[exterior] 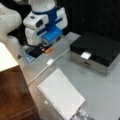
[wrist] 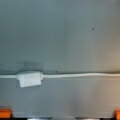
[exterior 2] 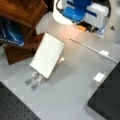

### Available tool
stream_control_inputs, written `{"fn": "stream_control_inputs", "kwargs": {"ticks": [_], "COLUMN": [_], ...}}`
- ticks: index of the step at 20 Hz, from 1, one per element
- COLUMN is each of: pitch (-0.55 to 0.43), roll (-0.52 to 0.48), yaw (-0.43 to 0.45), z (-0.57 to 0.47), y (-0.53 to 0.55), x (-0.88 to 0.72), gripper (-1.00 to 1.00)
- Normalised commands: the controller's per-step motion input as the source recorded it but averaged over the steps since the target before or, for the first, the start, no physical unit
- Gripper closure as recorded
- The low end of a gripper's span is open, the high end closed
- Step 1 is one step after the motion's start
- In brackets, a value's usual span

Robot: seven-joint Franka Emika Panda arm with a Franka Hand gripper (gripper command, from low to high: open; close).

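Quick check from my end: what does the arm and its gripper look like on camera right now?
The arm is glossy white with rounded shells. Its wrist block is white with bright blue panels and a dark round port. The gripper below is dark with orange finger tips, seen at the wrist view's bottom corners. No markings are readable.

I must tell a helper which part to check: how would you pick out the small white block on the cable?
Start at the black box on the grey table. A thin white cable runs from it toward the hand. The block is the only thick rectangular lump on that cable.
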Motion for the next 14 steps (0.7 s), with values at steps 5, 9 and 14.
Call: {"fn": "stream_control_inputs", "kwargs": {"ticks": [5, 9, 14], "pitch": [0.160, 0.102, 0.049], "roll": [0.077, 0.219, 0.178], "yaw": [0.235, 0.145, 0.000], "z": [-0.01, -0.01, -0.02], "y": [0.02, 0.10, 0.23], "x": [0.03, 0.14, 0.26], "gripper": [-1.00, -1.00, -1.00]}}
